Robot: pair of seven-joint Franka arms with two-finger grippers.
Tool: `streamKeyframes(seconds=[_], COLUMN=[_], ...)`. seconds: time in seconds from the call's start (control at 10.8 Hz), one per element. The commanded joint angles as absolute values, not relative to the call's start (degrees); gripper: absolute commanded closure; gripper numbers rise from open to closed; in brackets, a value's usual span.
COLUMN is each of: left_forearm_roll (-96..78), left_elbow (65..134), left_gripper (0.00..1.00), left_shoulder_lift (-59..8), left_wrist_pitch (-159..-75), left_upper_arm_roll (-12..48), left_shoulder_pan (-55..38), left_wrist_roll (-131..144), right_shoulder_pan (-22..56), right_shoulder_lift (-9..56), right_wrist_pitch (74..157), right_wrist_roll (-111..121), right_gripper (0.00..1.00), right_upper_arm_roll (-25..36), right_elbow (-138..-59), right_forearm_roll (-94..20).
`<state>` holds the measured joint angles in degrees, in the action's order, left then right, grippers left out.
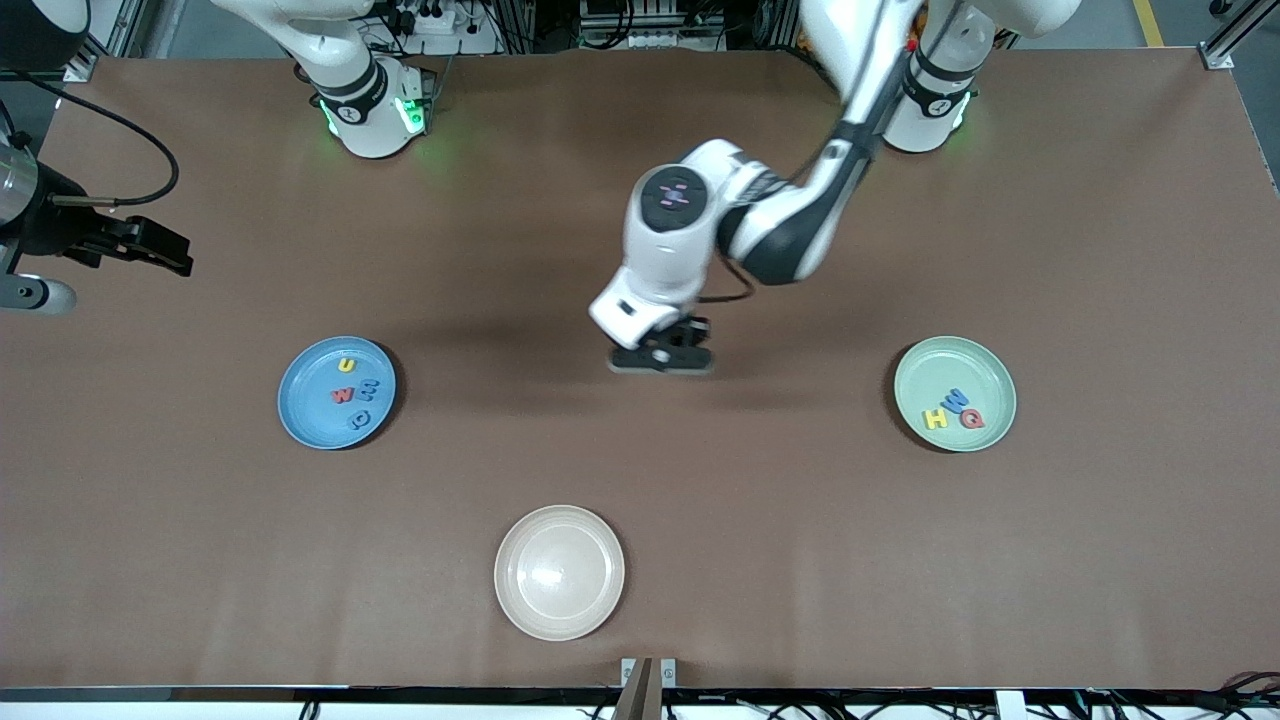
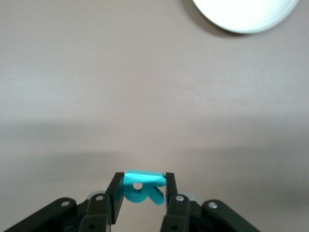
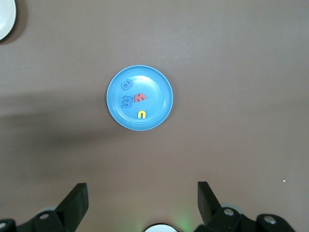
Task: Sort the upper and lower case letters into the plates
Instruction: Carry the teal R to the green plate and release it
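Left end effector [image 1: 661, 358]: clamped on a turquoise letter [image 2: 142, 187], which looks like an R, held between both fingers over bare worktop [image 1: 640, 200] midway between the two sorting plates.
Right end effector [image 3: 141, 198]: spread wide and holding nothing, parked high at its own end of the worktop; this arm waits.
Blue plate [image 1: 337, 392]: toward the right arm's end, carrying four small letters, among them a yellow u and a red w.
Green plate [image 1: 955, 393]: toward the left arm's end, holding a yellow H, a blue W and a red Q.
Beige plate [image 1: 559, 571]: nearest the front camera, nothing in it.
Risk: the grip takes only the letter's top and foot, so it may twist or slip during travel.
Risk: released over the rim, the light piece could bounce onto the worktop.
Risk: if read as lowercase, it would land in the blue plate by mistake.
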<state>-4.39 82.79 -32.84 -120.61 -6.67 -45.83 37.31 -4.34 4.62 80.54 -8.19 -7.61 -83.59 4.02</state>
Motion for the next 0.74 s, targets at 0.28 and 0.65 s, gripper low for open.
streamKeyframes(seconds=[0.28,0.65], left_forearm_roll=[-4.6,-4.0], left_elbow=[93.5,100.9], left_gripper=[1.00,1.00], left_shoulder_lift=[-21.5,-22.0], left_wrist_pitch=[-110.5,-110.8], left_upper_arm_roll=[-6.0,-6.9], left_shoulder_pan=[-25.1,-16.7], left_wrist_roll=[11.7,9.0], right_shoulder_pan=[-3.8,-3.9], right_shoulder_lift=[3.0,3.1], right_wrist_pitch=[81.6,82.0], right_wrist_roll=[-7.6,-7.6], right_gripper=[0.00,0.00], right_upper_arm_roll=[-6.7,-6.7], right_elbow=[-85.3,-85.3], right_forearm_roll=[2.9,2.9])
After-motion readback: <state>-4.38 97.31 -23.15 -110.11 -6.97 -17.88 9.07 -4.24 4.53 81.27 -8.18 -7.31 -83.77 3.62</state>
